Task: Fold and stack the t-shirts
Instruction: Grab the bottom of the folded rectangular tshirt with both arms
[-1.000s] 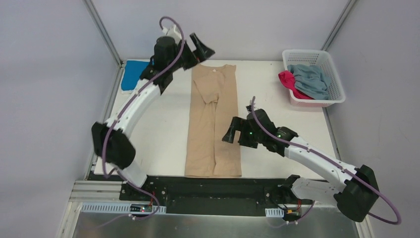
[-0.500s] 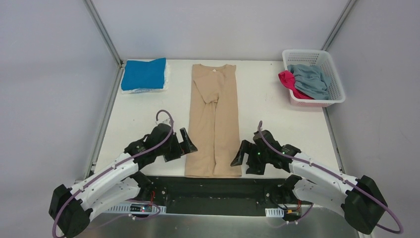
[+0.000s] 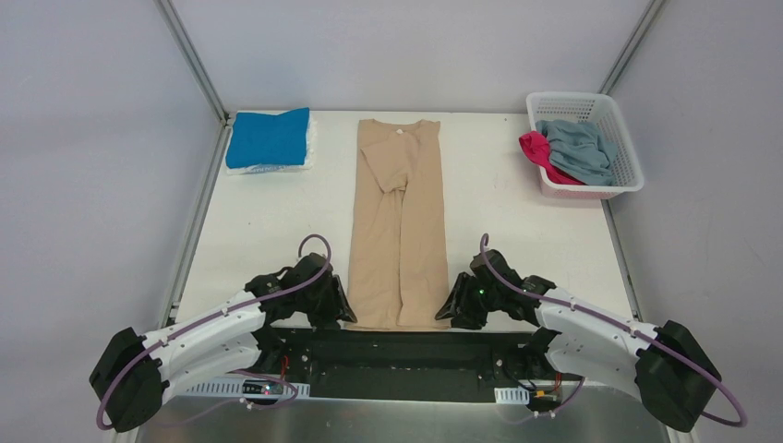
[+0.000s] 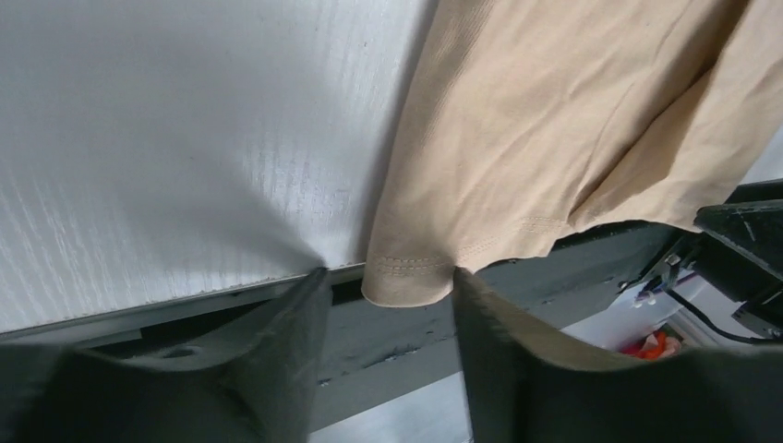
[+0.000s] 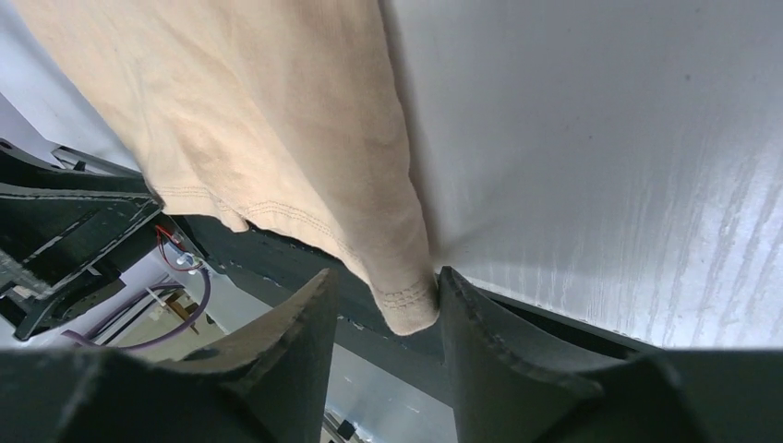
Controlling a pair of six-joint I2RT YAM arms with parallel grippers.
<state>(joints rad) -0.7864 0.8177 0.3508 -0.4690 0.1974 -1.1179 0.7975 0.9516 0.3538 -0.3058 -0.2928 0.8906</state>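
A long tan t-shirt (image 3: 399,231), folded into a narrow strip, lies down the middle of the table with its hem over the near edge. My left gripper (image 3: 338,309) stands at the hem's left corner. In the left wrist view the tan cloth (image 4: 554,111) hangs between the left gripper's (image 4: 388,277) parted jaws. My right gripper (image 3: 450,309) is at the hem's right corner. There the tan hem (image 5: 249,111) sits between the right gripper's (image 5: 388,274) jaws, against one finger only. A folded bright blue t-shirt (image 3: 269,138) lies at the back left.
A white lattice basket (image 3: 620,125) at the back right holds a grey-blue shirt (image 3: 577,148) and a magenta one (image 3: 536,148). Below the table's near edge runs a dark rail (image 3: 397,346) with the arm bases. Frame posts stand at the back corners.
The left arm swung from the far back down to the near edge, and the right arm moved nearer too. Both sets of jaws have narrowed around the tan hem's corners.
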